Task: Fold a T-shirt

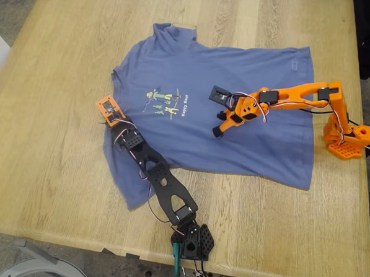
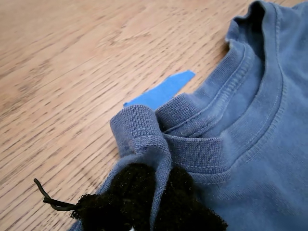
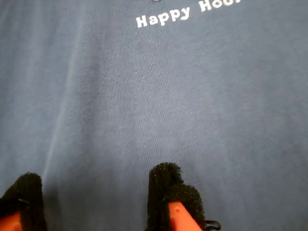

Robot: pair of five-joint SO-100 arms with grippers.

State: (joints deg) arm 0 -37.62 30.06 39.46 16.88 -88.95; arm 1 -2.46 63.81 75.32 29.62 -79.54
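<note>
The slate-blue T-shirt (image 1: pixel 237 91) lies flat on the wooden table (image 1: pixel 48 150), print up, its collar toward the exterior view's left. My first gripper (image 1: pixel 108 119), on the black arm, sits at that collar. In the first wrist view my first gripper (image 2: pixel 159 199) is shut on a bunched fold of the ribbed collar (image 2: pixel 192 151), which stands up between its black pads. My second gripper (image 1: pixel 217 131), on the orange arm, hovers over the shirt's middle. In the second wrist view my second gripper (image 3: pixel 96 195) is open just over smooth cloth, below the "Happy" text (image 3: pixel 161 18).
A strip of blue tape (image 2: pixel 161 90) is stuck to the table beside the collar. The orange arm's base (image 1: pixel 349 138) stands at the exterior view's right edge of the table. The black arm's base (image 1: pixel 192 238) is clamped at the near edge.
</note>
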